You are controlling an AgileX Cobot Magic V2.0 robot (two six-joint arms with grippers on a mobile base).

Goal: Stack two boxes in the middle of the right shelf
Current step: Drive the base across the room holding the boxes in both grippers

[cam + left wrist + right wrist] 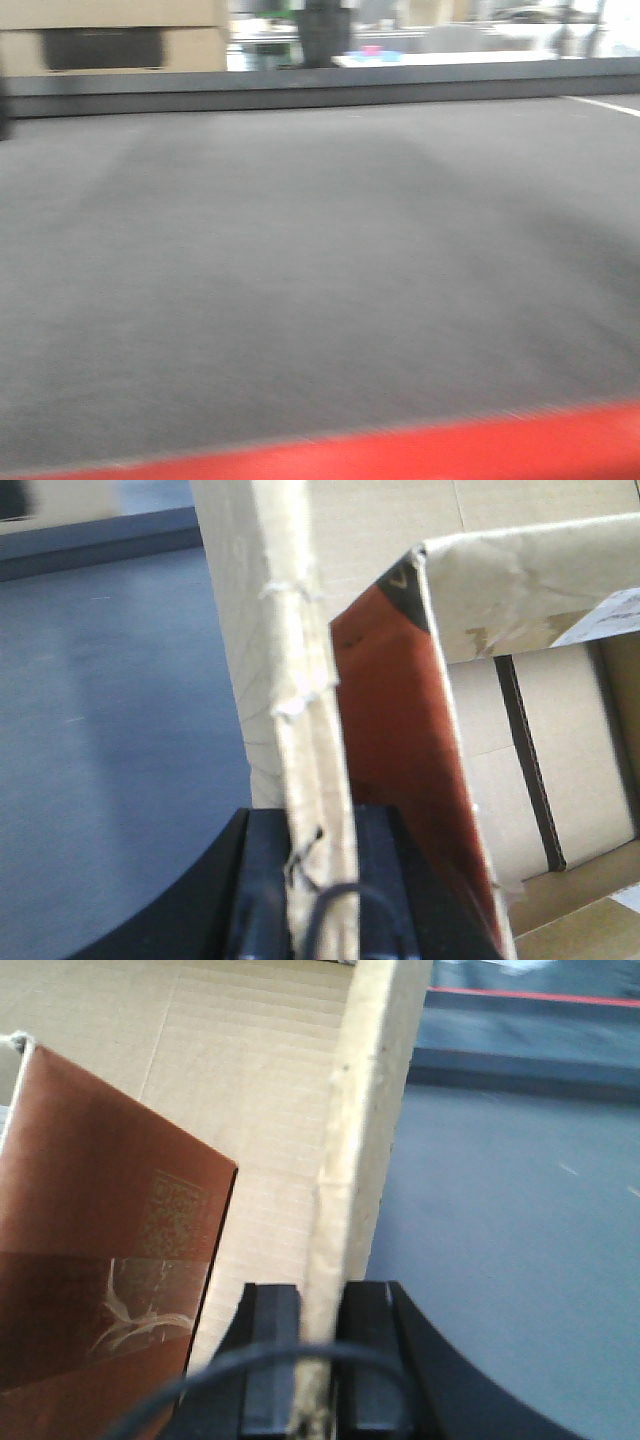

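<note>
Cardboard box in wrist and front views

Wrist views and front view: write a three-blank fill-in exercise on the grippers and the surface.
The left gripper is ____ on a wall of the cardboard box.
The right gripper, clamping a cardboard wall, has fingers coloured ____.
In the front view, the grey surface has a near edge coloured ____.
Missing: shut; black; red.

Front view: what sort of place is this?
Probably a workshop or storage area: a broad grey work surface with a red edge, a cardboard box, and blurred tables behind.
</note>
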